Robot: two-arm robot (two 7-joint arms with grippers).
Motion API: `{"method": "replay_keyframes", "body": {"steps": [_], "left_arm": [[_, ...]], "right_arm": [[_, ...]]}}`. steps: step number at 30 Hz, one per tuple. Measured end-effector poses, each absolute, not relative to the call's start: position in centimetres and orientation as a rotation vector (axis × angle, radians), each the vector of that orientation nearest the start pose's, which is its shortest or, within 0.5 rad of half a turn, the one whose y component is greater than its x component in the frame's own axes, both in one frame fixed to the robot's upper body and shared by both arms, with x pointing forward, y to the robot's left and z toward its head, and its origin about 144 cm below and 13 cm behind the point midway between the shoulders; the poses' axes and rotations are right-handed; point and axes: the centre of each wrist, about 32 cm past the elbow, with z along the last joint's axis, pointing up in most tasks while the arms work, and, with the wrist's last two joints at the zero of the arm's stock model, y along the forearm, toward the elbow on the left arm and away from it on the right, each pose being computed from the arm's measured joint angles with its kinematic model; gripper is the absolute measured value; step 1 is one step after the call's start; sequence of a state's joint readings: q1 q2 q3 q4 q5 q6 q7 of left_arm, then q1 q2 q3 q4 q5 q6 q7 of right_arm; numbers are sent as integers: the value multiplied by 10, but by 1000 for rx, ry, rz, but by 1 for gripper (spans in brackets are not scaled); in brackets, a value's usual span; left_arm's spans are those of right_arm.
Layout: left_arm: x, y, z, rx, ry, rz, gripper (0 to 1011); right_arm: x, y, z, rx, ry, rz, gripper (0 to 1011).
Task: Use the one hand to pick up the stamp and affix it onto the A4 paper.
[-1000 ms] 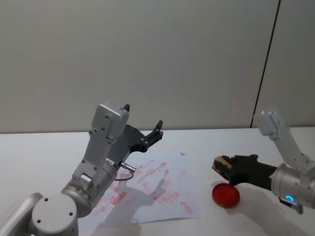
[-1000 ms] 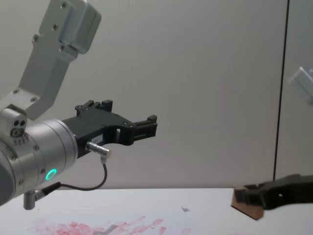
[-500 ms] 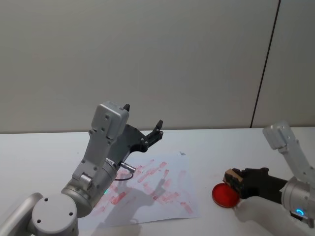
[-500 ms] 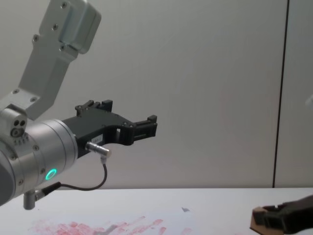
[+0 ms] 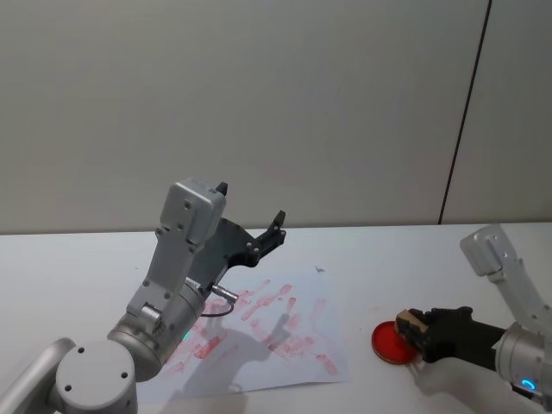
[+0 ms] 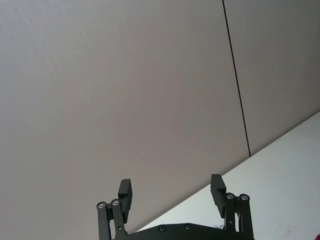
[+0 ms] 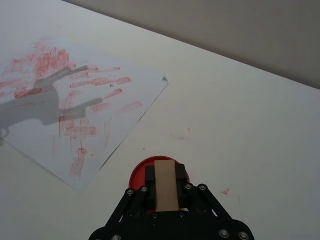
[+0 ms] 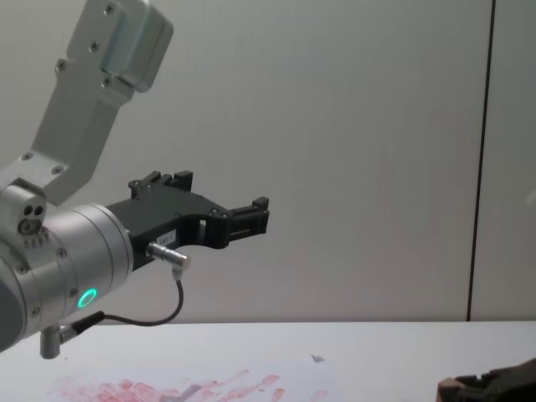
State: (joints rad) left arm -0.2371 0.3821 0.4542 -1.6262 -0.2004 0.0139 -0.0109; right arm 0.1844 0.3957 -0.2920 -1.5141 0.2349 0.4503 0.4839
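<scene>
Head view. In the lower right of the frame I see my right claw (image 5: 412,329) clamped on the stamp (image 5: 408,324), a small light-brown wooden block, pressed onto a round red ink pad (image 5: 394,343) that lies on the white tabletop (image 5: 362,250). The A4 paper (image 5: 304,360), streaked with red prints, lies at lower centre, just left of the pad and apart from it. My left claw (image 5: 250,216) is raised above the far left part of the sheet, its fingers spread wide with nothing between them.

Left wrist view. At the bottom centre I see the left claw (image 6: 171,192) with both black fingers well apart and empty, pointing toward a plain grey wall (image 6: 125,90).

Right wrist view. At the bottom centre the right claw (image 7: 164,184) grips the stamp (image 7: 164,184) by its two long sides; the stamp sits over the ink pad (image 7: 138,172), whose red rim shows around the fingertips. The A4 paper (image 7: 125,80) fills the upper left, its near corner close to the pad but not touching it.

Chest view. The left claw (image 8: 224,203) hangs open at left centre, above the A4 paper (image 8: 201,387) along the bottom edge. In the lower right corner I see the right claw (image 8: 469,387); its grip cannot be judged here.
</scene>
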Motion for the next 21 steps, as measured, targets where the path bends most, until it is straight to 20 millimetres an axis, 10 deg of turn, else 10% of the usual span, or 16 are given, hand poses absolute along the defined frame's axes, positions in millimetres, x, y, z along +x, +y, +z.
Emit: {"method": "replay_keyframes", "body": {"steps": [7, 21], "left_arm": [[492, 198, 1204, 61, -268, 1124, 1001], [492, 198, 1204, 61, -268, 1124, 1001]], "right_arm": [[498, -264, 1167, -439, 232, -864, 276], [498, -264, 1164, -446, 233, -858, 739]]}}
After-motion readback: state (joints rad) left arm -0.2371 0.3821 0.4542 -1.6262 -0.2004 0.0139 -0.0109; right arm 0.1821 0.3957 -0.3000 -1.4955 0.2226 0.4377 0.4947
